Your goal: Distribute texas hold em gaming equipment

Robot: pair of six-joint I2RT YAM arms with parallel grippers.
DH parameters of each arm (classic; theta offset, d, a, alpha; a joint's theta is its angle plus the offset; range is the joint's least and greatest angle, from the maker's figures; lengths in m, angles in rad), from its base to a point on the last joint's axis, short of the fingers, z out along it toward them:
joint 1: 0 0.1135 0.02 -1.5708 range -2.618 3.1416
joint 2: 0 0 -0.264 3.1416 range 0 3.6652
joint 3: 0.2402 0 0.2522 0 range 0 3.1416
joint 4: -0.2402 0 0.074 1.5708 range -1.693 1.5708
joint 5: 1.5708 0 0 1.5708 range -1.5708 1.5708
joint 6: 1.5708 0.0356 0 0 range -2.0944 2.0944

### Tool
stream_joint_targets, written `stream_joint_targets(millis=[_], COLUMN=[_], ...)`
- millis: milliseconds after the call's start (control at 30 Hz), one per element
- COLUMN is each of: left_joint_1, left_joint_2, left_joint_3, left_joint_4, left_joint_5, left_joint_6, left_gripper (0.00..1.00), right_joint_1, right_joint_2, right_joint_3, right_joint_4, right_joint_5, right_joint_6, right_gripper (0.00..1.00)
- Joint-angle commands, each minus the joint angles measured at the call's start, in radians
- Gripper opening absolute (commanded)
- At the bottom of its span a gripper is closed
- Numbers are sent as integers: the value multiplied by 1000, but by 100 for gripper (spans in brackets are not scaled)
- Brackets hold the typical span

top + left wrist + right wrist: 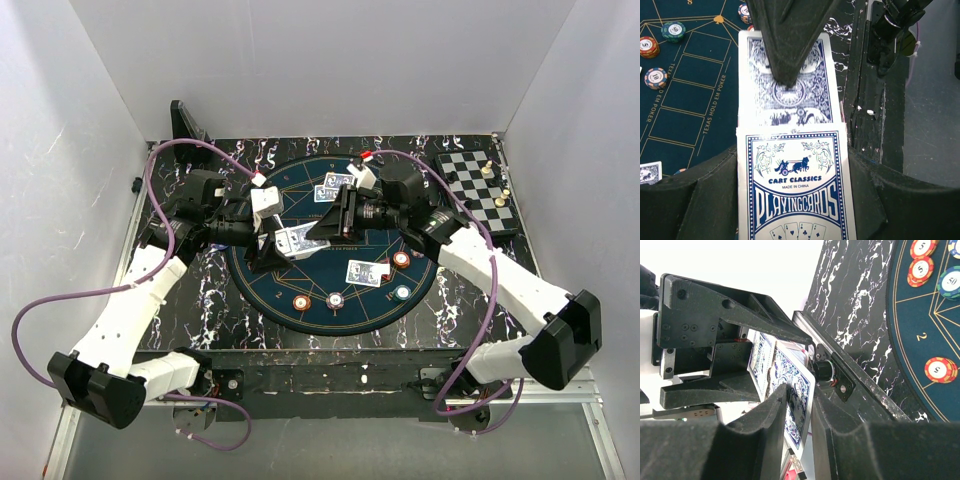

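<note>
My left gripper (283, 240) is shut on a blue-and-white playing-card box (795, 190) and holds it above the left part of the round mat (262, 272). A blue-backed card (785, 100) sticks out of the box's open end. My right gripper (332, 222) is shut on that card (799, 390), one finger (785, 45) pressed on its back. Two cards (330, 188) lie at the mat's far side and two more (365, 272) near the right. Striped chips lie on the mat: orange (300, 301), maroon (335, 299), orange (401, 259), teal (402, 293).
A black-and-white chessboard (478, 190) with small pieces lies at the back right. A black stand (186, 122) is at the back left. The table's near metal edge (850, 375) runs well in front of both grippers. White walls enclose the table.
</note>
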Motion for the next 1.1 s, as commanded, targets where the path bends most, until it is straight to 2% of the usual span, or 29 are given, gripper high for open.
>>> stream_joint_targets(millis=[0, 233, 700, 833, 1000, 1067], left_joint_1=[5, 5, 5, 5, 5, 6], left_joint_2=[-44, -42, -25, -21, -21, -25], left_joint_3=[25, 24, 40, 44, 36, 33], left_joint_4=[42, 58, 76, 76, 76, 75], left_joint_5=[57, 76, 85, 85, 82, 79], left_joint_6=[-19, -42, -60, -60, -54, -52], left_gripper=[40, 39, 39, 39, 39, 39], right_joint_1=[-22, -39, -98, -119, -139, -148], right_joint_2=[-56, -82, -179, -214, -246, -263], right_joint_3=[-19, -31, -67, -70, -67, -67], right_joint_4=[-38, -55, -123, -135, -155, -169], right_joint_5=[11, 8, 0, -5, -15, -20], right_joint_6=[-28, -39, -53, -47, -38, -38], right_gripper=[33, 36, 36, 31, 17, 16])
